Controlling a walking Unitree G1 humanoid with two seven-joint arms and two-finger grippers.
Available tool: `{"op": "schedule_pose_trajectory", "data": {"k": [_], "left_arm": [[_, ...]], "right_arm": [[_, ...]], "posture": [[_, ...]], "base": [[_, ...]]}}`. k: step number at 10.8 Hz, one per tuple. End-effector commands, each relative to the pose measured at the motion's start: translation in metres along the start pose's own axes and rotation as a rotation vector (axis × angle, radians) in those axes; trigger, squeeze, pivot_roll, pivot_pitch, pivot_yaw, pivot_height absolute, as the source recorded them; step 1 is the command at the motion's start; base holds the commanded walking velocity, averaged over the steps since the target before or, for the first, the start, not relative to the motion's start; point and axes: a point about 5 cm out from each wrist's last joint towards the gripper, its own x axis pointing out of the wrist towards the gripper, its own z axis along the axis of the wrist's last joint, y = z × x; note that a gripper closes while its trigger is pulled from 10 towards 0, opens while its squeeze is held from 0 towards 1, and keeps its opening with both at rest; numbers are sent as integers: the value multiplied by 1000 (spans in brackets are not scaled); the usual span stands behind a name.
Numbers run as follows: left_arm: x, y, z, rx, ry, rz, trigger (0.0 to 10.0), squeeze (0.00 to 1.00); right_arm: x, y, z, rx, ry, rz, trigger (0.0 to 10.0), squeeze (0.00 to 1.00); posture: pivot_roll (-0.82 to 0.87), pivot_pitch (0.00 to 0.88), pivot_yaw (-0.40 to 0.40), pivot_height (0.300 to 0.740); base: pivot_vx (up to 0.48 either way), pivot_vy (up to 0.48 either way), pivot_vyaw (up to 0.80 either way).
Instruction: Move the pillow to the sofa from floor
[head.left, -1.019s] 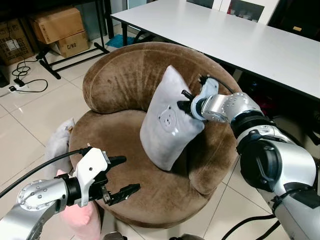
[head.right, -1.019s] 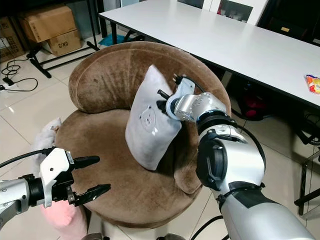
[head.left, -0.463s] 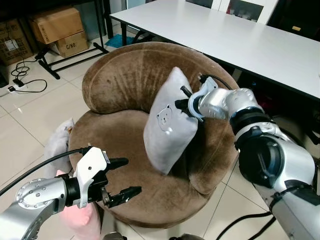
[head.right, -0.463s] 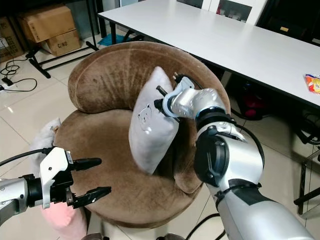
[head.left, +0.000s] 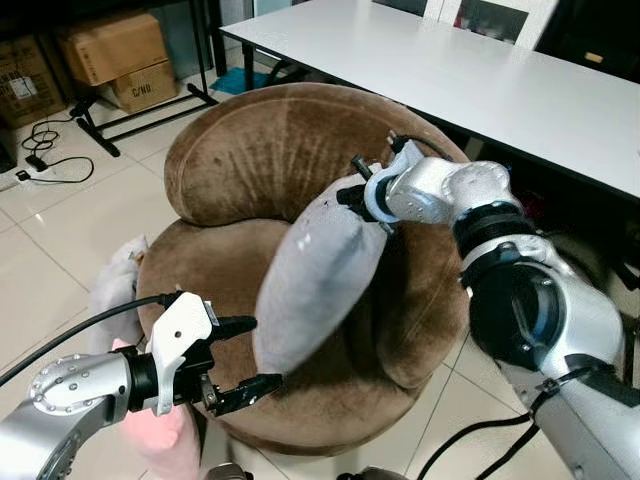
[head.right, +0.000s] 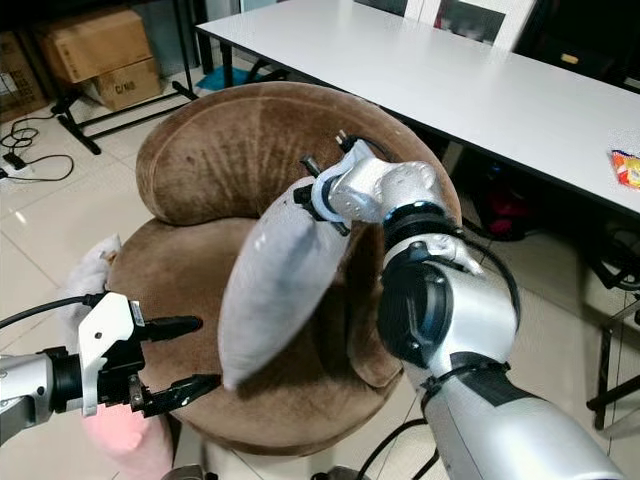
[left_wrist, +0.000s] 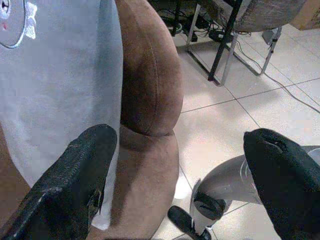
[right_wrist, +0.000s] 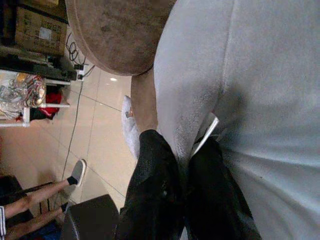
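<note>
A grey pillow (head.left: 312, 280) leans tilted over the seat of a round brown sofa chair (head.left: 255, 160), its lower end out over the seat's front. My right gripper (head.left: 357, 195) is shut on the pillow's top corner, near the chair's right arm. In the right wrist view the black fingers (right_wrist: 160, 187) pinch grey fabric (right_wrist: 250, 75) beside a white tag. My left gripper (head.left: 247, 355) stands open low in front of the chair's front edge, just left of the pillow's lower end. The left wrist view has the pillow (left_wrist: 55, 75) beside its spread fingers (left_wrist: 75, 175).
A pink pillow (head.left: 160, 440) and a white one (head.left: 115, 285) lie on the tiled floor left of the chair. Behind stands a long white table (head.left: 480, 80). Cardboard boxes (head.left: 115, 50) and cables sit at the back left. A person's legs (right_wrist: 30, 200) stand further off.
The right gripper has swung the pillow over: from upright against the chair's right arm it now tips forward and left across the seat. The left gripper has stayed put.
</note>
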Motion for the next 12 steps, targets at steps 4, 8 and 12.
{"op": "schedule_pose_trajectory", "data": {"k": [4, 8, 12], "left_arm": [[-4, -1, 2, 18, 19, -6, 10000, 1000], [-1, 2, 2, 30, 34, -19, 10000, 1000], [3, 6, 5, 42, -2, 26, 10000, 1000]], "right_arm": [[-4, 3, 8, -5, -64, 64, 0, 0], [27, -48, -15, -377, -166, -2, 10000, 0], [17, -54, 13, -417, -389, 70, 10000, 1000]], "posture": [[25, 0, -101, 740], [27, 0, -91, 740], [39, 0, -89, 740]], "base": [[0, 0, 0], [0, 0, 0], [0, 0, 0]]}}
